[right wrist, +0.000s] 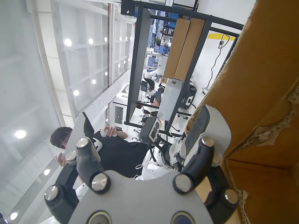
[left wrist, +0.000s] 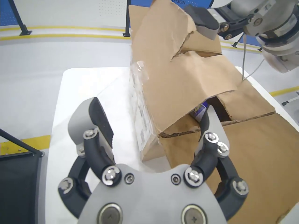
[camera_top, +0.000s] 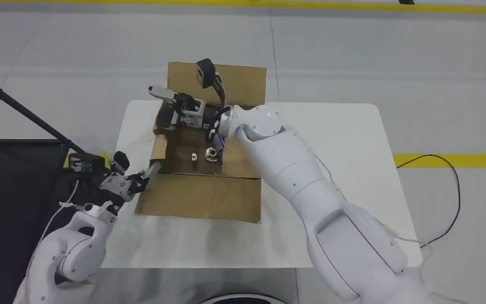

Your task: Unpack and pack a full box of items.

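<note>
Top view, opened box [camera_top: 201, 197] on white table [camera_top: 342, 152], grey floor [camera_top: 114, 53] beyond

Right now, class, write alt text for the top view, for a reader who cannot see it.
An open cardboard box lies with its flaps spread on a white table. The right gripper, open, sits at its left wall; the left gripper, open, at its near left corner.

The left gripper [left wrist: 153, 109] hovers at a corner of the cardboard box [left wrist: 177, 82], fingers [left wrist: 102, 122] spread wide: one over the white surface [left wrist: 93, 82], one by a torn flap's gap (something blue [left wrist: 200, 109] shows inside). The right gripper [left wrist: 205, 23] is at the torn left flap.
</note>
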Controlling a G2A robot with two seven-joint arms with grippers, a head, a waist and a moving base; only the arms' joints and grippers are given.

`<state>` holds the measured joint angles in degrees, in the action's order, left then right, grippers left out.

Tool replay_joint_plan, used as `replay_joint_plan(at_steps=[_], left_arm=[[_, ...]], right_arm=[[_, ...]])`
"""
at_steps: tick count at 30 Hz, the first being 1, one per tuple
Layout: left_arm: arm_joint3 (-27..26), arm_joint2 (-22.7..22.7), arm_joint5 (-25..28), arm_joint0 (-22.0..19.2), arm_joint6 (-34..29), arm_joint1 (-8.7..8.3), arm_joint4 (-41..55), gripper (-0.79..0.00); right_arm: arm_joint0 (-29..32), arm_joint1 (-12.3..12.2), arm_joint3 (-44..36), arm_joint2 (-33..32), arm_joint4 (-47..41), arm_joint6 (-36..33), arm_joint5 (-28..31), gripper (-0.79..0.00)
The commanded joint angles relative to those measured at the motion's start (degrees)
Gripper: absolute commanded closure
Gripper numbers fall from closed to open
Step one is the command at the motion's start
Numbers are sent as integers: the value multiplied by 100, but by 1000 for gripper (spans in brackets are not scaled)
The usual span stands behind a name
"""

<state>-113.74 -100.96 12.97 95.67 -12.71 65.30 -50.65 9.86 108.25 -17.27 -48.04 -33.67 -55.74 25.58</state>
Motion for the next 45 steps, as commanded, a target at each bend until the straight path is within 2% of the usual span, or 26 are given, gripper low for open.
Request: replay_joint_plan(at_steps=[1,11,25,31,37,45], left_arm=[[28,7,-89,-42,18,6,36,-785],[114,-287,-305,-53,133,17,272,-785],[407,-905,-433,208,142,23,571,-785],[622,-915,-407,239,104,28,524,-785],[815,-857,-360,142,24,28,527,-785],[917,-769,-255,49,19,27,426,-785]], right_arm=[[-12,27,48,-13,-11,-26,9,-785],[-65,80,206,-154,-73,-232,198,-785],[-150,-83,68,-275,421,-530,750,-785],[-87,-221,-230,-377,585,-992,1097,-785],[1,-426,-241,-459,1085,-596,1102,-785],[12,-439,-245,-472,1093,-578,1093,-785]])
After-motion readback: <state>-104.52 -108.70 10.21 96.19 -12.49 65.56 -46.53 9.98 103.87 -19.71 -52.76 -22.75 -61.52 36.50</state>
